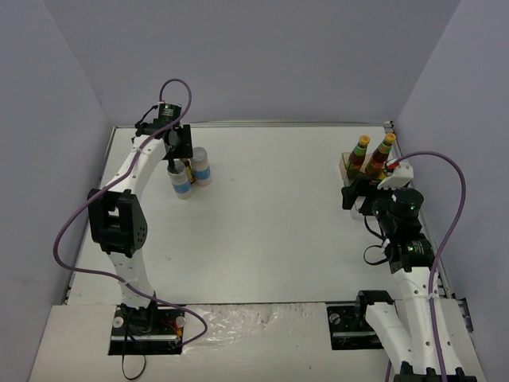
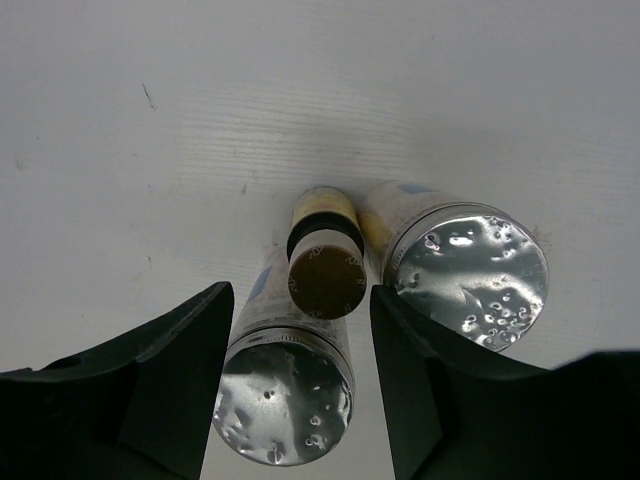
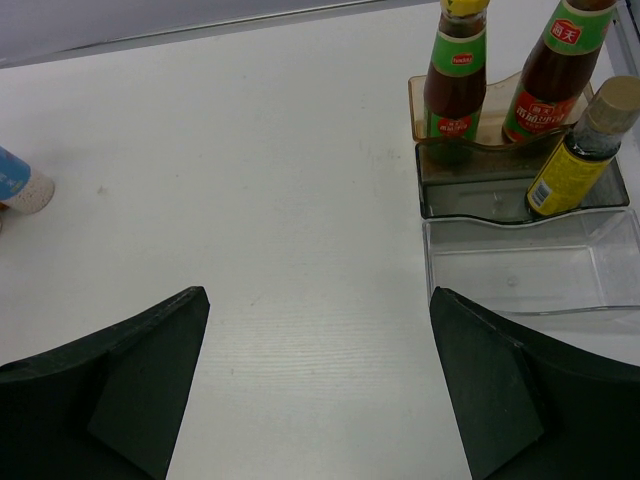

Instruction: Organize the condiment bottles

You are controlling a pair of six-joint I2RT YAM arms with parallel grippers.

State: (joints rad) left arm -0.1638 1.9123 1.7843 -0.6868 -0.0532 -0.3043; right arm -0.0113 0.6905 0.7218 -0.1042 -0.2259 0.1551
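Two silver-topped cylinders with blue-white labels stand at the far left, one nearer (image 1: 184,185) and one farther (image 1: 201,167). A small bottle with a brown cap (image 2: 326,275) stands between them. My left gripper (image 2: 298,390) is open, straddling the cap of the small bottle, with a gap on the left side; one cylinder (image 2: 470,275) is just outside the right finger. Two brown sauce bottles (image 3: 455,80) (image 3: 550,80) and a small yellow-labelled bottle (image 3: 575,150) stand in the tiered tray (image 3: 520,205). My right gripper (image 3: 320,380) is open and empty, left of the tray.
The tray's clear front compartment (image 3: 530,290) holds nothing, and its tan back tier (image 1: 343,165) sits by the right wall. Purple walls enclose the white table (image 1: 270,223). One cylinder shows at the left edge of the right wrist view (image 3: 20,185).
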